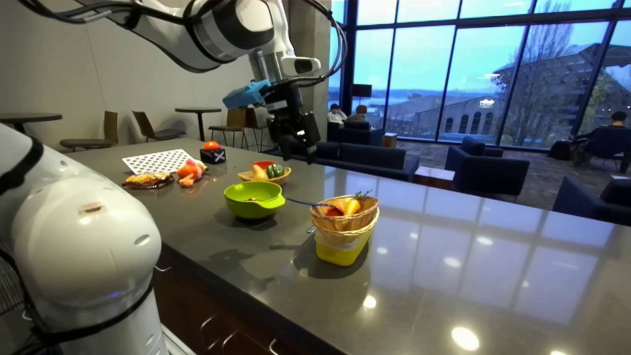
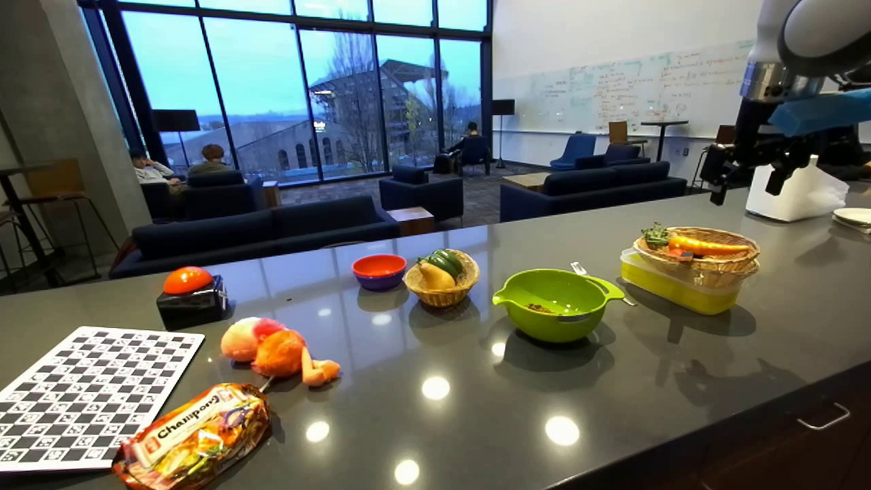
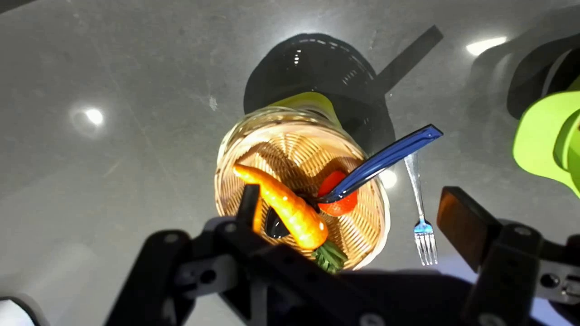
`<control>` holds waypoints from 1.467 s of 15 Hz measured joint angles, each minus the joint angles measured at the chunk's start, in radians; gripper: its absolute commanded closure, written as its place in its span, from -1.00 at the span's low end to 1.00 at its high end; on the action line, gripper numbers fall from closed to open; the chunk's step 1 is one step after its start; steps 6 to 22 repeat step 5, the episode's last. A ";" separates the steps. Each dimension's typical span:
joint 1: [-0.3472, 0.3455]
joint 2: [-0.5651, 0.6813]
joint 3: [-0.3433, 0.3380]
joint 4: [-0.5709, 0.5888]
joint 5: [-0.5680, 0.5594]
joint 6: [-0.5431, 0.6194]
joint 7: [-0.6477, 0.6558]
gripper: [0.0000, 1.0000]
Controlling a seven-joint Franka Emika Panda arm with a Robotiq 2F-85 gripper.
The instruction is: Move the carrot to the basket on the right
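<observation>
Inside the wicker basket (image 3: 362,233) lies the carrot (image 3: 290,210). The wrist view loses the basket's lower rim behind the gripper (image 3: 353,206) and crops the green bowl (image 3: 543,140); the bent arm (image 1: 172,43) points downward, gripper fingers (image 3: 466,228) wide apart.

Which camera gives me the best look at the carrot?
The wrist view: it looks down into the wicker basket, so the carrot shows large, from tip to leaves. Both exterior views show it smaller and from a lower angle, leaves included; in an exterior view its body looks foreshortened.
</observation>
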 measured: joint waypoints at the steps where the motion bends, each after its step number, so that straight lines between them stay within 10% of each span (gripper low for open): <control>1: 0.005 -0.009 0.000 -0.001 0.003 -0.006 0.001 -1.00; 22: 0.020 -0.034 0.002 -0.009 0.019 -0.018 0.001 -1.00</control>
